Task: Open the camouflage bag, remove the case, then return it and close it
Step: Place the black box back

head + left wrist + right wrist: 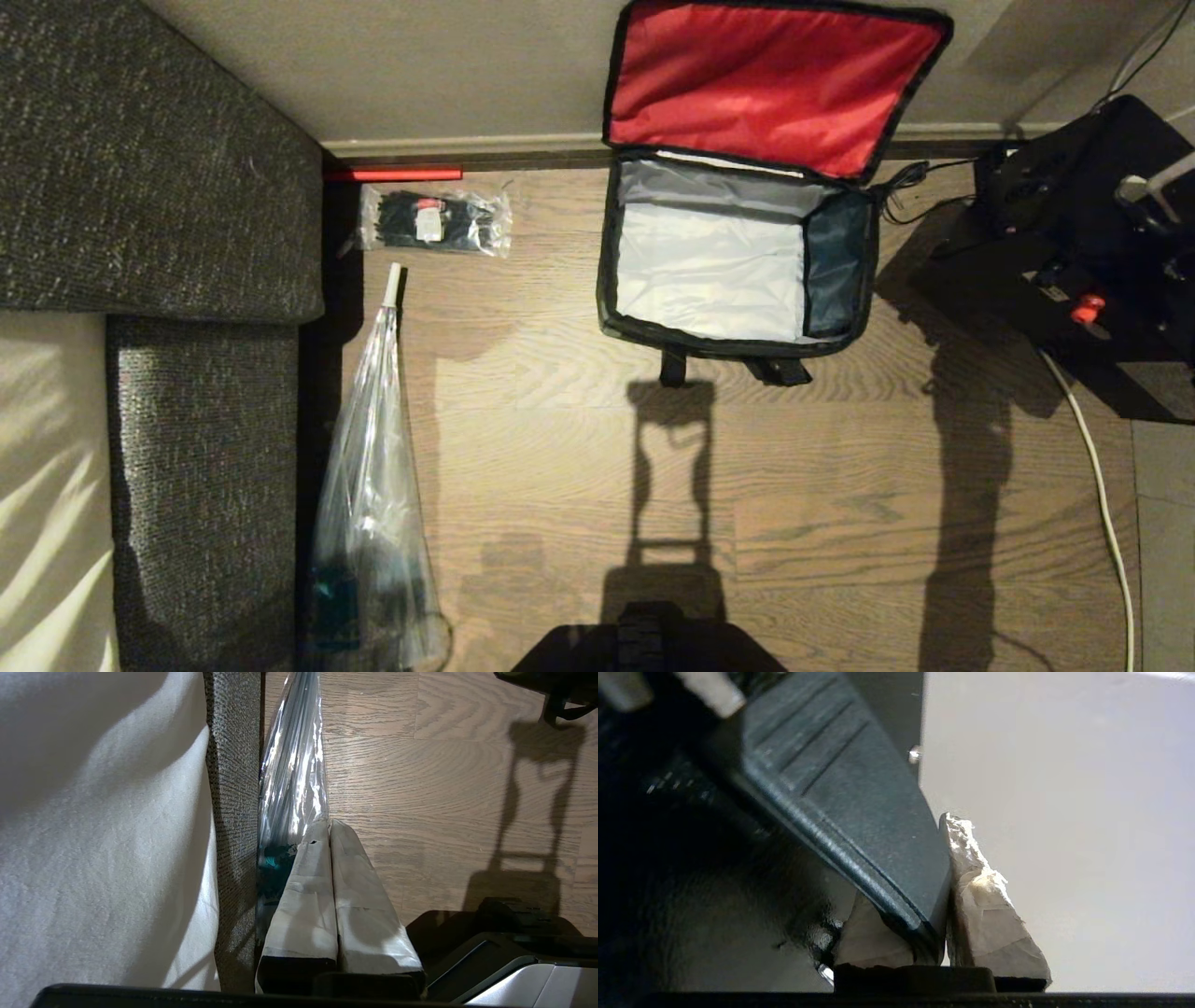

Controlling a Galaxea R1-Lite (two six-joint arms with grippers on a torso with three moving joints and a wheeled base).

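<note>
The right claw (945, 914) is clamped narrow on an edge of the black case (840, 788), which is out of the bag (738, 252) lying open on the floor to its left, while the left claw (331, 826), fingers pressed together, hangs beside the sofa (233, 765).

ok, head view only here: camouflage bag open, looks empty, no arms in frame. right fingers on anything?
Observer: Yes. In the right wrist view the right fingers are clamped on an edge of the case.
Operator: gripped from both sides?
Observer: One finger on each face, with the edge seated deep between them.
Operator: left arm?
Observer: The left fingers are pressed together on nothing, low beside the sofa and a clear plastic sleeve.
</note>
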